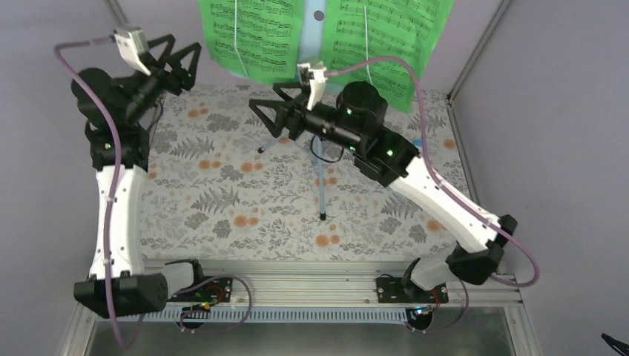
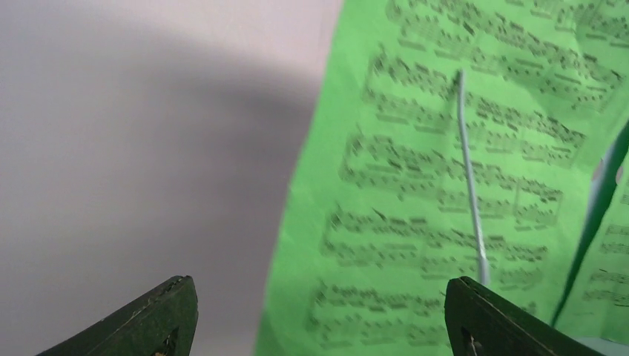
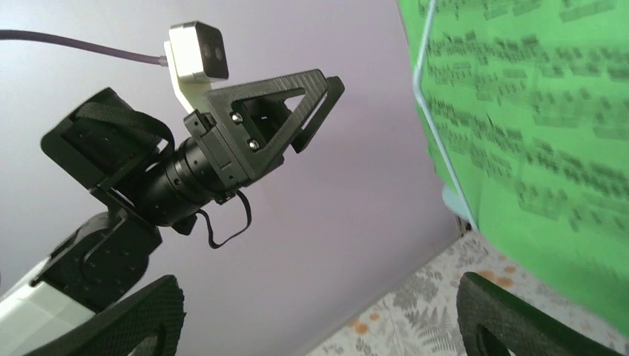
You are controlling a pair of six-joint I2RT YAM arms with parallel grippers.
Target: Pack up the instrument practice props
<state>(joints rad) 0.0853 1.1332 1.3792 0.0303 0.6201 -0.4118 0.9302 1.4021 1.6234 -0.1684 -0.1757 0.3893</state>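
- Left gripper (image 1: 184, 50), jaws spread wide and holding nothing, hovers at 10 o'clock over the worktop (image 1: 222, 194), just beside the outer edge of the left sheet-music page (image 1: 256, 33).
- Right gripper (image 1: 265, 100), also spread and empty, sits near centre, in front of the music stand (image 1: 321, 174) and just below the pages, pointing toward 9 o'clock.
- At 12 o'clock the pale blue stand is upright on its tripod legs; two bright green pages hang across its desk, the right sheet-music page (image 1: 386, 37) well apart from either gripper.
- A thin wire retainer (image 2: 470, 185) crosses the left page, probably pinning it to the desk, so the paper likely has to slide out from under it.
- Left arm rises from its base at 7 o'clock, folds at the elbow and reaches toward 10 o'clock.
- Right arm climbs from 5 o'clock out to 3 o'clock, then bends its forearm back across the middle.
- No metronome can be made out.
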